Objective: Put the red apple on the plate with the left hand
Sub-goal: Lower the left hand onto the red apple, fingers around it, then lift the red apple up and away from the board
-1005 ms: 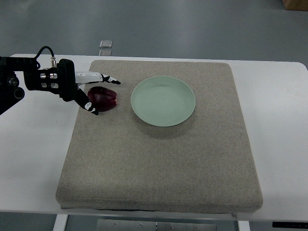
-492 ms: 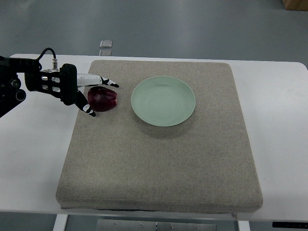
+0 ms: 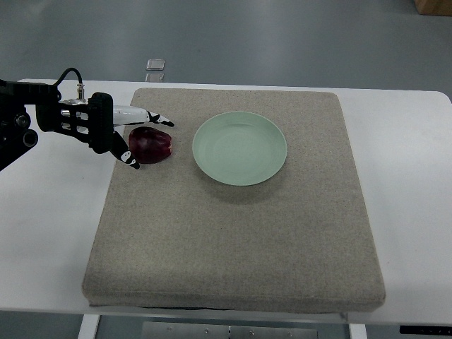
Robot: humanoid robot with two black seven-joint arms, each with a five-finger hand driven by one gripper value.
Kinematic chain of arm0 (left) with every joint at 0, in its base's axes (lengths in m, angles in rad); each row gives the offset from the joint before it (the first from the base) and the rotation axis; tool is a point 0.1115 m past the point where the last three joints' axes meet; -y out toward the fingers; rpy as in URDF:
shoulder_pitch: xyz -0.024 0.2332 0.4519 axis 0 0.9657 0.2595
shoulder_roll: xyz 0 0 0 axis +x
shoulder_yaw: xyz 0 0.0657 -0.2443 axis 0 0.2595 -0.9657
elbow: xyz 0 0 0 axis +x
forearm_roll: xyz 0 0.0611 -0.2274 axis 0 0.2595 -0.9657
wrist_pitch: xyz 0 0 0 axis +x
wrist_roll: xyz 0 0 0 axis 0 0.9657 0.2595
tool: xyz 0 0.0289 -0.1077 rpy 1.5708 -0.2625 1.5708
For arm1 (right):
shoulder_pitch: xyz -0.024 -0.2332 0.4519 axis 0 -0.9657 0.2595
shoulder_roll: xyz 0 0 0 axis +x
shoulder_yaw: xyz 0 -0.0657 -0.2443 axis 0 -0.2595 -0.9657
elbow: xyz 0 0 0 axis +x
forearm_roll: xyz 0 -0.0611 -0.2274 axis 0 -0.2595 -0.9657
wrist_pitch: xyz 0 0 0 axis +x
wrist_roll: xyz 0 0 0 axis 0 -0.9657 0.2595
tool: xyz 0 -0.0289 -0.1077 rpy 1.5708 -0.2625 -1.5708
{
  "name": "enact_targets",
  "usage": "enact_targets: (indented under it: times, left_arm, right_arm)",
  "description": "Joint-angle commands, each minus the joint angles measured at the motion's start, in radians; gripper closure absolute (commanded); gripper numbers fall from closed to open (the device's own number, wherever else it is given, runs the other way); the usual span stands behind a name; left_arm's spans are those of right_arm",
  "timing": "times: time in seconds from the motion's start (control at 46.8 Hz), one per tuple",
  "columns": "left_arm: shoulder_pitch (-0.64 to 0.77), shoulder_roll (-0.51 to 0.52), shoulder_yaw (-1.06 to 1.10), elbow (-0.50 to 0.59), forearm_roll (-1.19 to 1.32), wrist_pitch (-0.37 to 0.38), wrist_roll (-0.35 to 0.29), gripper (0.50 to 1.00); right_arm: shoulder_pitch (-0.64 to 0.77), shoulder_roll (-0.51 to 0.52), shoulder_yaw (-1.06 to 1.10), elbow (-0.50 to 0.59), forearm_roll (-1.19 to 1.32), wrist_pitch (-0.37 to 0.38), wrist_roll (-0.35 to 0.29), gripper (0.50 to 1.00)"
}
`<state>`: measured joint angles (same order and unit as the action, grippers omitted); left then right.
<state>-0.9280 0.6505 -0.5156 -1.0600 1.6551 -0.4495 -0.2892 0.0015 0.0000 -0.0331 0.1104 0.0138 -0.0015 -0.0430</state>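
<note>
At the frame's upper left, the left hand (image 3: 131, 134) is spread wide around the red apple (image 3: 150, 144), fingers (image 3: 157, 118) bracketing it without a closed grip. The apple lies on the beige mat (image 3: 233, 240), just left of the pale green plate (image 3: 240, 148).

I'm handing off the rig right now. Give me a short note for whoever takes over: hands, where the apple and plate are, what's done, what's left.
Left hand: at the mat's left edge, fingers spread around the red apple, one above it and one below; not closed on it, no lift.
Right hand: out of view.
Red apple: lying on the grey mat, just left of the plate, apart from it.
Plate: pale green, empty, upper middle of the mat.
Done: the reach to the apple.
Left: close the fingers on the apple, lift it, carry it right, set it on the plate, let go.
</note>
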Motion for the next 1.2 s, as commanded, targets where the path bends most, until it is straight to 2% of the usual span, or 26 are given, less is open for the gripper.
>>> enact_targets:
  times: [0.0, 0.171, 0.299, 0.385, 0.513, 0.62, 0.77, 1.176]
  left_arm:
    - [0.001, 0.0, 0.0, 0.0, -0.002, 0.0, -0.001, 0.564]
    - [0.003, 0.0, 0.0, 0.0, -0.002, 0.0, -0.001, 0.606]
    - [0.003, 0.0, 0.0, 0.0, -0.002, 0.0, -0.001, 0.662]
    - [0.006, 0.0, 0.002, 0.002, 0.0, 0.0, -0.001, 0.733]
    - [0.006, 0.0, 0.023, 0.003, 0.0, 0.0, -0.001, 0.906]
    - [0.005, 0.001, 0.023, 0.005, 0.0, 0.0, -0.001, 0.994]
    - [-0.011, 0.003, 0.012, 0.012, -0.009, 0.0, -0.001, 1.0]
    - [-0.193, 0.046, -0.086, 0.014, -0.021, 0.0, -0.001, 1.0]
  right_arm:
    - [0.0, 0.0, 0.001, 0.0, 0.0, 0.0, 0.0, 0.568]
    - [0.0, 0.0, -0.001, 0.0, 0.0, 0.0, 0.0, 0.568]
    - [0.0, 0.0, -0.001, 0.0, 0.0, 0.0, 0.0, 0.57]
    - [0.0, 0.0, -0.001, 0.0, 0.0, 0.0, 0.0, 0.57]
    - [0.0, 0.0, -0.001, 0.0, 0.0, 0.0, 0.0, 0.568]
    - [0.0, 0.0, 0.001, 0.0, 0.0, 0.0, 0.0, 0.568]
    - [0.0, 0.0, -0.001, 0.0, 0.0, 0.0, 0.0, 0.568]
    - [0.0, 0.0, -0.001, 0.0, 0.0, 0.0, 0.0, 0.568]
